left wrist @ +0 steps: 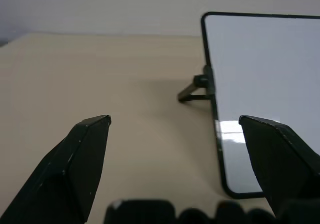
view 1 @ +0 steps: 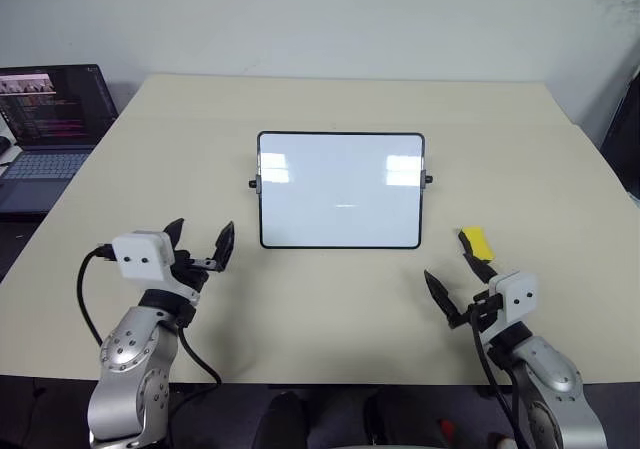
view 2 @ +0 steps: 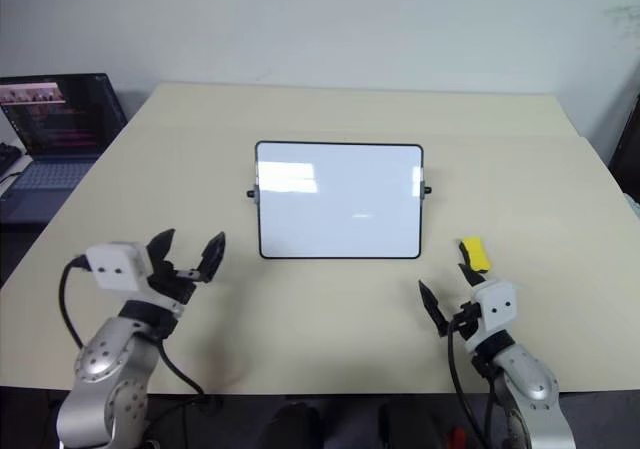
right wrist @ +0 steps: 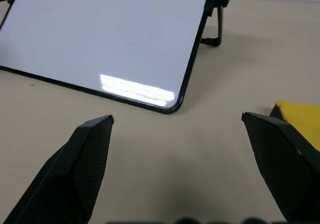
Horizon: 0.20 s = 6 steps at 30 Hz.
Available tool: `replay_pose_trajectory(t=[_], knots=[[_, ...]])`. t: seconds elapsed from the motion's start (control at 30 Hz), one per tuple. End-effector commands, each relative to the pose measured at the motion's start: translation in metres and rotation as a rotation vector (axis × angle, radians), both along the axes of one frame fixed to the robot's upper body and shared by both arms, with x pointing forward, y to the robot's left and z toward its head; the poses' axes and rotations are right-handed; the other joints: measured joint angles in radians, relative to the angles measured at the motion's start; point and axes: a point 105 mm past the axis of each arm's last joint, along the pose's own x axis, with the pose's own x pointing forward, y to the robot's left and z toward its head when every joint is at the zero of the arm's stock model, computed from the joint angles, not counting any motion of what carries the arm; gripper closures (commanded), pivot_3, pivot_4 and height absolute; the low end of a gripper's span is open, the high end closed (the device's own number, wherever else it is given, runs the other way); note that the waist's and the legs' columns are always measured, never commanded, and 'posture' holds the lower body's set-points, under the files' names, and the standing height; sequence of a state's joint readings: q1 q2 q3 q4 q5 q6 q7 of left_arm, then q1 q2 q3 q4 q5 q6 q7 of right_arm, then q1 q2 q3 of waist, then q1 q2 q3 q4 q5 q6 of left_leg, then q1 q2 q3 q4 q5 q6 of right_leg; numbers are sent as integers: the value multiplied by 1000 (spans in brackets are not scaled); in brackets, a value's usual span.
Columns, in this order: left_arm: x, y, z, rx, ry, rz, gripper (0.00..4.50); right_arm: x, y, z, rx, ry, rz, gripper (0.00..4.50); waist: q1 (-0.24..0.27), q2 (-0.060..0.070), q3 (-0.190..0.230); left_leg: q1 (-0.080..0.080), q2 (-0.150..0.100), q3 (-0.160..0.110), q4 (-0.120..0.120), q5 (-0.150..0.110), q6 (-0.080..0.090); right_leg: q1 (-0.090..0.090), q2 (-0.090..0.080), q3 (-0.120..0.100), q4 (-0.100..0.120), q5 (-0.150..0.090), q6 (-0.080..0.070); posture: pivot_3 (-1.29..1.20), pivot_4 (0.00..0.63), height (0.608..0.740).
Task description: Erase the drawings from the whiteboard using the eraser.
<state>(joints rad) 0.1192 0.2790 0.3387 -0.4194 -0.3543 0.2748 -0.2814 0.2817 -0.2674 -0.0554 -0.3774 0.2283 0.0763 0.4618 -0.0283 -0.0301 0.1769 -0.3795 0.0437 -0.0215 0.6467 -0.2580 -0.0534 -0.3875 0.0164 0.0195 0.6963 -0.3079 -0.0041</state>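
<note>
Both grippers, left (view 1: 200,241) and right (view 1: 455,282), stood wide open, empty. I judged the eraser (view 1: 476,240), right of the whiteboard (view 1: 340,189), light and rigid; pinch its long sides.

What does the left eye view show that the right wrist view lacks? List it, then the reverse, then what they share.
Left eye view alone: the laptop, the left gripper with open jaws, and the whiteboard's whole frame. Right wrist view alone: the board's rear support leg close up. Shared: the whiteboard, with no red marks visible, the yellow eraser lying on the table apart from the board, and the open right gripper beside it.
</note>
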Motion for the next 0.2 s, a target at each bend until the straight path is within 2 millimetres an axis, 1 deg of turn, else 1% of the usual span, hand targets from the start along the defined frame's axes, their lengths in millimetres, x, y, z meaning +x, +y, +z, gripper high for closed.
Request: replay_pose_trajectory(t=[0.03, 0.13, 0.2], knots=[[-3, 5, -3, 14, -3, 50, 0, -1, -1, 10, 15, -47, 18, 28, 0, 0, 0, 0, 0, 0, 0, 0, 0, 0, 0, 0, 0, 0, 0, 0, 150, 740], [-9, 8, -12, 2, 31, 95, 0, -2, 3, 15, 12, -59, 36, 28, 0, -1, 0, 0, 0, 0, 0, 0, 0, 0, 0, 0, 0, 0, 0, 0, 150, 740], [-8, 6, -18, -4, 52, 104, 0, 2, 1, 18, 14, -52, 24, 28, 0, -1, 0, 0, 0, 0, 0, 0, 0, 0, 0, 0, 0, 0, 0, 0, 150, 740]])
